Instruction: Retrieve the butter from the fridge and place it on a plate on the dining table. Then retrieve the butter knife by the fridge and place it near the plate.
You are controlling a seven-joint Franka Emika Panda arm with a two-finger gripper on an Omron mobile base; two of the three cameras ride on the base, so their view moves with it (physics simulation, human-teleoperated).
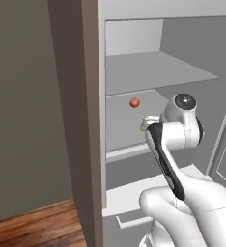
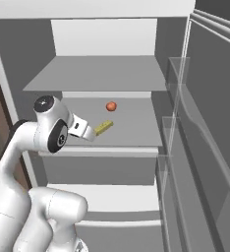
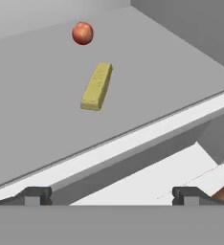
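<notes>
The fridge (image 2: 102, 74) stands open in front of me. The butter (image 2: 103, 127) (image 3: 97, 86), a small yellow stick, lies on the middle shelf (image 3: 37, 110), a little back from its front edge. My gripper (image 2: 90, 134) (image 3: 111, 196) is open with nothing between its fingers. It hovers just in front of that shelf's front lip, pointing at the butter and short of it. In the left base view my wrist covers most of the gripper (image 1: 151, 120). The plate, the dining table and the butter knife are out of view.
A small red-orange lump (image 2: 111, 106) (image 1: 134, 102) (image 3: 83, 33) sits behind the butter on the same shelf. The open fridge door with clear bins (image 2: 186, 128) stands close on the right. A tall panel (image 1: 76, 96) flanks the left. A pale drawer (image 2: 117, 197) lies below.
</notes>
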